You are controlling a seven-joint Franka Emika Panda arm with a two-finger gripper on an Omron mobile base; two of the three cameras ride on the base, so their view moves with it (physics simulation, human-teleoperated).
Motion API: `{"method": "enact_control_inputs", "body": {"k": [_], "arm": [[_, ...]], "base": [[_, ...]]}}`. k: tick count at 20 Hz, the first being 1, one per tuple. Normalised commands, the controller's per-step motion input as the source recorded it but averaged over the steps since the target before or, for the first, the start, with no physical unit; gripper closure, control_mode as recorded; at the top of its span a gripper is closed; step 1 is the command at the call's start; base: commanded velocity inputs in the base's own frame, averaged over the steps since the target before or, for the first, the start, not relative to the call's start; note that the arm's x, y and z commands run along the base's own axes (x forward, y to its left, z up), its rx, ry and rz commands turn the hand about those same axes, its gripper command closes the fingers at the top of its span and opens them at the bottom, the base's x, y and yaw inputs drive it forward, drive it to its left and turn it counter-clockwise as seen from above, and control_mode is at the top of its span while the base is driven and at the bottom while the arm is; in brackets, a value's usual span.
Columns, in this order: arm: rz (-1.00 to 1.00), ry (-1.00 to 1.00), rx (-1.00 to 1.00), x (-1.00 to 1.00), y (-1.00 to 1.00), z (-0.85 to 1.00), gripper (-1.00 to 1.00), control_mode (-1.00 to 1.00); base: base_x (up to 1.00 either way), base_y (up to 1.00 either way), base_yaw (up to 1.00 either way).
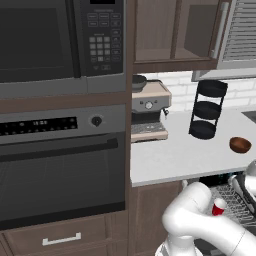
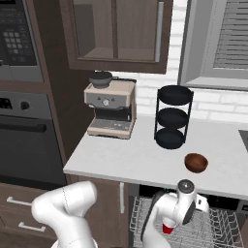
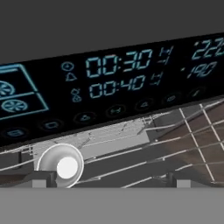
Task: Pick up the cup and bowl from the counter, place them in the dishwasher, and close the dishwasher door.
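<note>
just below the open gripper, the cup.

red cup upright in the dishwasher's wire rack; brown bowl on the grey-white counter.

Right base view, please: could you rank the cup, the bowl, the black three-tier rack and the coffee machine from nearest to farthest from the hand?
1. Cup, just below the hand, in the dishwasher rack.
2. Bowl, above on the counter near its front edge.
3. Black three-tier rack, farther back by the wall.
4. Coffee machine, back left.
</note>
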Motion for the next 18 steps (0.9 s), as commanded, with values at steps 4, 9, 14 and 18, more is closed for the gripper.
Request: {"method": "enact_control_inputs", "body": {"k": [4,9,14,18], "arm": [[-0.08,0.03,-0.02,0.0,0.0,1.0,-1.0,-1.0],[0.0,0.16,-0.07,0.0,0.0,1.0,-1.0,-1.0],[0.0,0.1,-0.07,0.0,0.0,1.0,-1.0,-1.0],[0.0,0.03,0.0,0.0,0.02,1.0,-1.0,-1.0]], "base": [[0.0,0.0,0.0],[0.0,0.0,0.0],[0.0,0.0,0.0],[0.0,0.0,0.0]]}}
